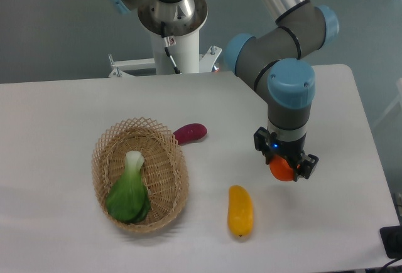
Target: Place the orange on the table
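- yellow-orange vegetable (240,219) lying on the table (69,235), nearest the camera, left of the drop zone
- gripper (286,167) over right side of table, fingers closed around the orange (282,169); contact with tabletop can't tell
- to do well: lower straight down onto bare white surface, open only once the fruit rests, it may roll
- basket (140,174) with green leafy vegetable (129,191) well left
- purple vegetable (190,133) farther back

Layout on the table (75,110): basket (164,207) at left holding a leafy vegetable (129,194); oblong vegetable (190,133) just behind the basket's right rim; elongated vegetable (240,210) to the basket's right; gripper (286,167) farther right, enclosing the orange (282,170).
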Controlling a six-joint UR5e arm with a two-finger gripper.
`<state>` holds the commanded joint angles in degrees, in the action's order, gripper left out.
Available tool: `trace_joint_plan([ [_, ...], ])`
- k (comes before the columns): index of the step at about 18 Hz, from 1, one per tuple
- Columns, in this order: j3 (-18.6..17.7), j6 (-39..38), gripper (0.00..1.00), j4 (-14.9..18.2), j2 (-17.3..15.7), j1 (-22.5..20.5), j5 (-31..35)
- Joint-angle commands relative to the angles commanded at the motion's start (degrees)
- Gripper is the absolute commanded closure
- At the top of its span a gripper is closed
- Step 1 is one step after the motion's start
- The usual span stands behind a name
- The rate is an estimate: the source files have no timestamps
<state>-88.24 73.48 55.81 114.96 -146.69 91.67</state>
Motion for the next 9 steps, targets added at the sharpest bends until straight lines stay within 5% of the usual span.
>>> trace_joint_plan([
  [9, 0.0, -0.2, 0.3, 0.0, 0.1, 0.0, 0.4],
])
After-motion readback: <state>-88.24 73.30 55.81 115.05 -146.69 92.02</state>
